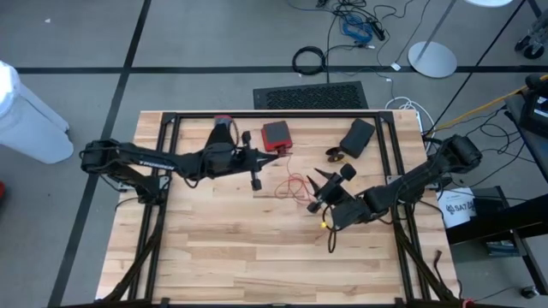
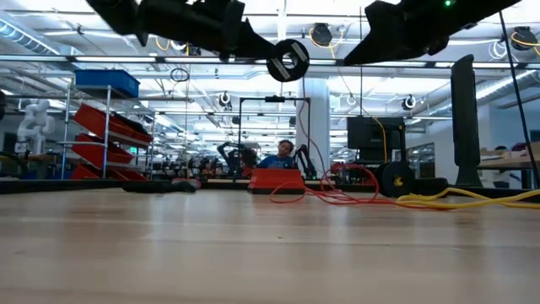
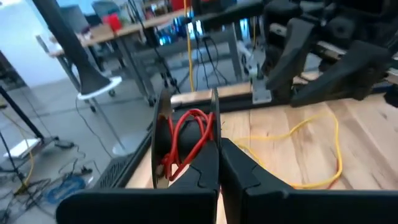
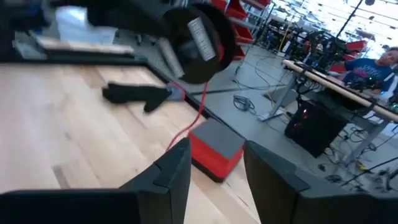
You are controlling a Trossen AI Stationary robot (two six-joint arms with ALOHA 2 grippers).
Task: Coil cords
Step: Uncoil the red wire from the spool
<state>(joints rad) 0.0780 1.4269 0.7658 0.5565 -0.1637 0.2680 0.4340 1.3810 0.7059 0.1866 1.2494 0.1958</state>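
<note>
The red cord [image 1: 294, 185] is lying in loose loops near the middle of the counter [image 1: 223, 257], trailing from a black spool at the left gripper's fingertips; the red box [image 1: 276, 134] is sitting close to the far edge. In the left wrist view a bundle of this red cord [image 3: 186, 140] is showing just ahead of the left gripper's fingers. The yellow cord [image 3: 323, 146] is snaking across the wood toward the right edge; in the low view it is running along the counter surface on the right-hand side [image 2: 472, 200], beside the red loops [image 2: 337, 192].

The left gripper [image 1: 255, 180] is hanging over the far half of the counter, just beside the red cord, with its fingers closed on the black spool of red cord. The right gripper [image 1: 321, 190] is hovering above the counter on the other side of the red loops, toward the right edge, its fingers standing apart around empty air (the right wrist view is showing the red box [image 4: 214, 149] through the gap between them). The black spool [image 4: 199, 40] with a white label is sitting in that same view, above the box, with a thin red line dropping from it.

A black glove [image 4: 134, 94] is lying flat on the wood near the far edge. A dark pouch [image 1: 356, 137] is resting toward the far right corner.
</note>
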